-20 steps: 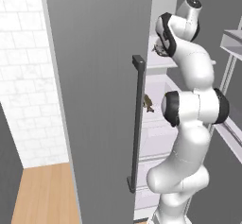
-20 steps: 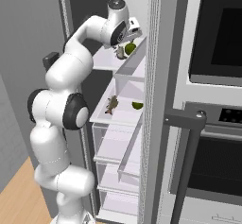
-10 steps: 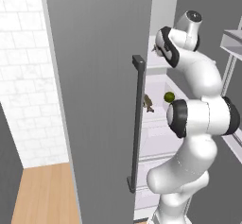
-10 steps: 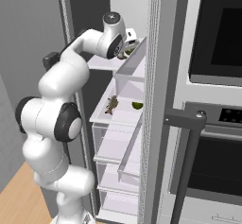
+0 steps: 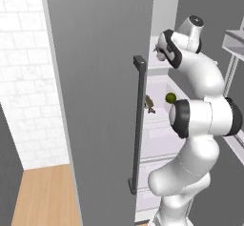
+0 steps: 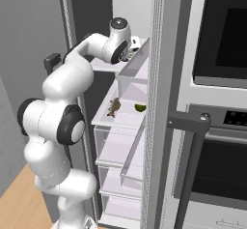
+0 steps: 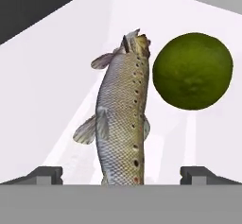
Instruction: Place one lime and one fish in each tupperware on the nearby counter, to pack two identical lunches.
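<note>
In the hand view a grey-brown spotted fish lies lengthwise on a white fridge shelf, its near end running down between my open gripper's two fingertips. A dark green lime sits just right of its far end. From the base views my gripper is reaching onto the upper shelf of the open fridge. One shelf lower lie another fish and another lime. The tupperware and the counter are out of view.
The open grey fridge door with its dark handle stands left of the arm. A built-in oven with a bar handle stands right of the fridge. White drawers sit below the shelves. Wooden floor lies at the lower left.
The arm has bent down and the hand has come down over the upper shelf, toward the fish and lime there. The jaws stayed wide open.
</note>
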Motion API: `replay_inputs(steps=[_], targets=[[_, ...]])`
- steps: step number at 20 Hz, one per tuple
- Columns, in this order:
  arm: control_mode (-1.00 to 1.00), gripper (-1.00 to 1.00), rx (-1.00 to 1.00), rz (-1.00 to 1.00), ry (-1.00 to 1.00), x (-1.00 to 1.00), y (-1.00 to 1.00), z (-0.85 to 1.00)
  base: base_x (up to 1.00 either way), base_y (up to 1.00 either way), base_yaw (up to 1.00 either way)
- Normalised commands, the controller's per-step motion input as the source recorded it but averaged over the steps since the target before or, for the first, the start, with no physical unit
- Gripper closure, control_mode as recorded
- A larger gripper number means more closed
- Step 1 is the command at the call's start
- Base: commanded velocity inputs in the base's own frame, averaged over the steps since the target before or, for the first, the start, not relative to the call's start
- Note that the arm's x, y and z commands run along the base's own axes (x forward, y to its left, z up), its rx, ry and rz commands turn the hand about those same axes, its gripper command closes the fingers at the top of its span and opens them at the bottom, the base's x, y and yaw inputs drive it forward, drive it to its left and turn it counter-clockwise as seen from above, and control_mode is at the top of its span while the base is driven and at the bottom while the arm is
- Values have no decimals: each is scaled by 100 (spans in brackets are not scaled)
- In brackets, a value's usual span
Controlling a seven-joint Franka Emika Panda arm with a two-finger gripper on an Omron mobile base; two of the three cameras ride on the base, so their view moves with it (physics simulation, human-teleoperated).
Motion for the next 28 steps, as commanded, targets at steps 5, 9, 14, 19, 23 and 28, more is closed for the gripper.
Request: replay_inputs(steps=[5,9,14,19,23,28], targets=[[-100,-100,5,0,0,20,-28,0,0,0,0],[-100,-100,2,0,0,5,-10,-10,0,0,0],[-100,100,4,-3,4,-6,6,-46,0,0,0],[-100,100,2,-5,-1,-32,16,-52,0,0,0],[-100,100,2,-9,-6,-62,8,-21,0,0,0],[-100,100,3,-6,-8,-74,0,0,0,0,0]])
